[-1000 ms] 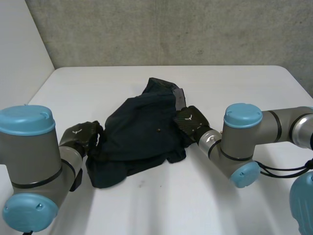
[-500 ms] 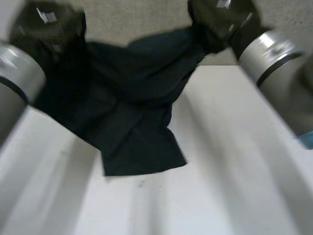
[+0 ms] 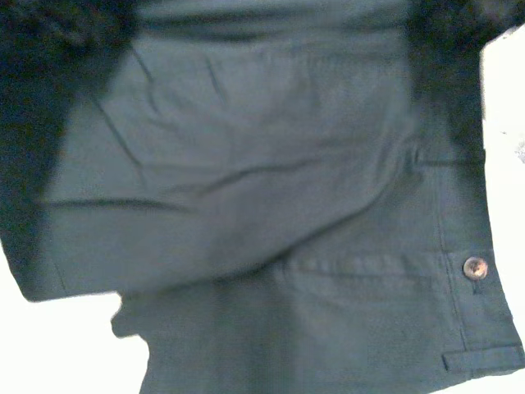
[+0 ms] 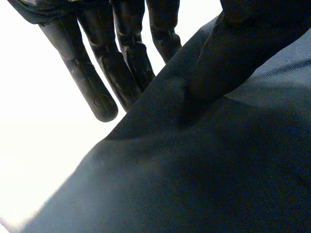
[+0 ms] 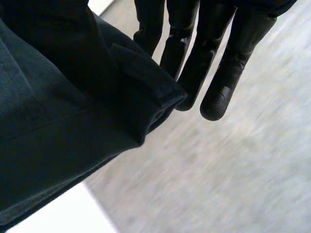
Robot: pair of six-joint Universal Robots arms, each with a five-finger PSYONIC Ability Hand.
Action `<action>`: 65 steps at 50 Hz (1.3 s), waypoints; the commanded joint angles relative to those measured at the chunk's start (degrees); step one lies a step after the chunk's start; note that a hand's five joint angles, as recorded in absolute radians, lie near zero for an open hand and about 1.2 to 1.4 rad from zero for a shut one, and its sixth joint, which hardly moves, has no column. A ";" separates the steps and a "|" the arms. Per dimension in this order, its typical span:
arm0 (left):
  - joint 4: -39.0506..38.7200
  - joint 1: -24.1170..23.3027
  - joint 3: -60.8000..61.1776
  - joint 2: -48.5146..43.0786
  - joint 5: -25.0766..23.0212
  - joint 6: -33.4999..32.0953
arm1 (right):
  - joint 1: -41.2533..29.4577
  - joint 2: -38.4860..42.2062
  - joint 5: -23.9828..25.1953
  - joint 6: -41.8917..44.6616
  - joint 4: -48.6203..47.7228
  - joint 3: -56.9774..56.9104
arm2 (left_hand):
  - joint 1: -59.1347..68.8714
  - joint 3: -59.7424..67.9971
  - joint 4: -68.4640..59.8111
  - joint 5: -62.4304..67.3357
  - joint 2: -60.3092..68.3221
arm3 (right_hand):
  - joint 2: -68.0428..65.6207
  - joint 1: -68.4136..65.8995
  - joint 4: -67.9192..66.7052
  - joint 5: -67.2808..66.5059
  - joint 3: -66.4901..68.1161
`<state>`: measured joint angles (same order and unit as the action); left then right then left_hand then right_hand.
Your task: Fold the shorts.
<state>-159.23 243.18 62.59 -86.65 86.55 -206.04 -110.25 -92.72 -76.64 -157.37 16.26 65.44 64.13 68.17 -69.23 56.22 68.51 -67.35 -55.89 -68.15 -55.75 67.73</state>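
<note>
The dark blue-green shorts hang lifted right in front of the head camera, spread wide, with a pocket seam, a brown button and a belt loop showing. In the left wrist view my left hand pinches an edge of the shorts between its straight fingers and its thumb. My right hand does the same at the waistband of the shorts, with its thumb pressed on the cloth beside a belt loop.
White table shows below the hanging cloth. The grey concrete wall lies beyond my right hand's fingers.
Both hands closed on the shorts where they lay crumpled on the table and raised them, spread between the hands, up close to the head camera.
</note>
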 commanded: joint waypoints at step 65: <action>-19.44 2.82 59.22 -0.71 1.95 16.11 | 11.46 9.57 15.38 9.89 -7.81 48.64 | -44.50 -48.53 49.59 -46.58 -48.88 | 34.22 22.75 35.02 32.62 -34.59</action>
<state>-172.78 244.49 117.99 -86.56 88.35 -191.30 -99.28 -84.27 -63.46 -147.10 17.65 109.66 23.54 23.04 -22.87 12.68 22.91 -31.59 -27.12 -31.66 -20.58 31.53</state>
